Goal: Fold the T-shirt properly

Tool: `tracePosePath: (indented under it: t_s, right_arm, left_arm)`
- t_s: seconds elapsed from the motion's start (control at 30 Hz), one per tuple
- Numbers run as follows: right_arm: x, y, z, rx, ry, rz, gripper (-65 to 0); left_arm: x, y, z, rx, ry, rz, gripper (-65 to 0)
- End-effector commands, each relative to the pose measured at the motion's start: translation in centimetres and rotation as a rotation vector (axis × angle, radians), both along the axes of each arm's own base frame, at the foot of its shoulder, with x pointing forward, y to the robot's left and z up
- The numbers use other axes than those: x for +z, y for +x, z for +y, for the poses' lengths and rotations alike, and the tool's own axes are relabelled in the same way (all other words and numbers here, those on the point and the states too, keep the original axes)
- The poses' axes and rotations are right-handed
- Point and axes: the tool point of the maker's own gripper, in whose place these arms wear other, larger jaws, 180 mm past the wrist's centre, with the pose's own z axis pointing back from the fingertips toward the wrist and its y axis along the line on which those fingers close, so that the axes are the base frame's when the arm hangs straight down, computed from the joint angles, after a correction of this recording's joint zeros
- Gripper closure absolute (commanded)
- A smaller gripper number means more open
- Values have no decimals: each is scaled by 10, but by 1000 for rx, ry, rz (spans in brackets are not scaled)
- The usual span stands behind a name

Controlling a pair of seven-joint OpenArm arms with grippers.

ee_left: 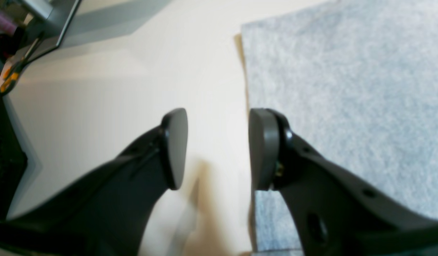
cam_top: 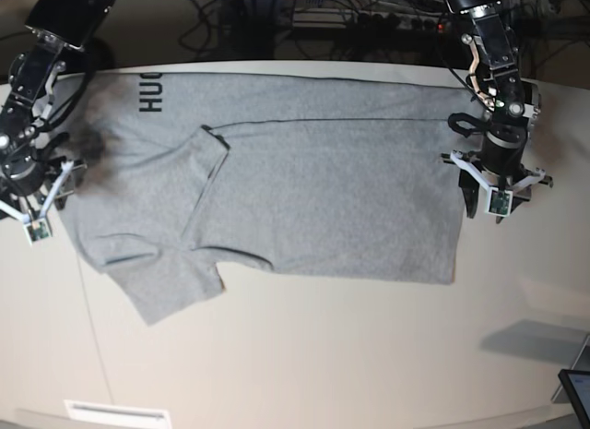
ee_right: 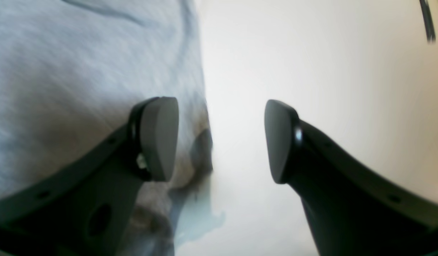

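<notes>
Here the T-shirt [cam_top: 313, 189] lies spread on the counter [cam_top: 323, 355], one long edge already folded in. My left gripper [ee_left: 218, 147] and right gripper [ee_right: 221, 140] hang spread and empty astride opposite ends. I should pinch both layers evenly. Wrist views blur; lettering [cam_top: 150, 91] is partly folded under.

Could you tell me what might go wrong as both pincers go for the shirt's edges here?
1. The left pincer straddles the edge of the heather-grey cotton T-shirt; closing may catch only a sliver, which could slip out.
2. The right pincer has one finger over cloth and one over the bare cream table, so it may pinch unevenly.
3. The folded-over sleeve could shift when the shirt is lifted.
</notes>
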Motion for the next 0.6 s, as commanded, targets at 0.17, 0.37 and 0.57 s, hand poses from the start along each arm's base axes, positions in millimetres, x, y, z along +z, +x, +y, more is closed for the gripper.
tracePosePath:
  t_s: [0.17,0.37,0.57]
  right_arm:
    - [3,3,-1,6,10,-25,-367]
    - [6,7,0,10,10,-34,-367]
    - [5,14,0,7,35,-44,-367]
  left_arm:
    - [18,8,-5,-22,9,-61,-272]
    - [20,8,-6,-26,13,-64,-272]
    - [16,7,-4,-21,10,-56,-272]
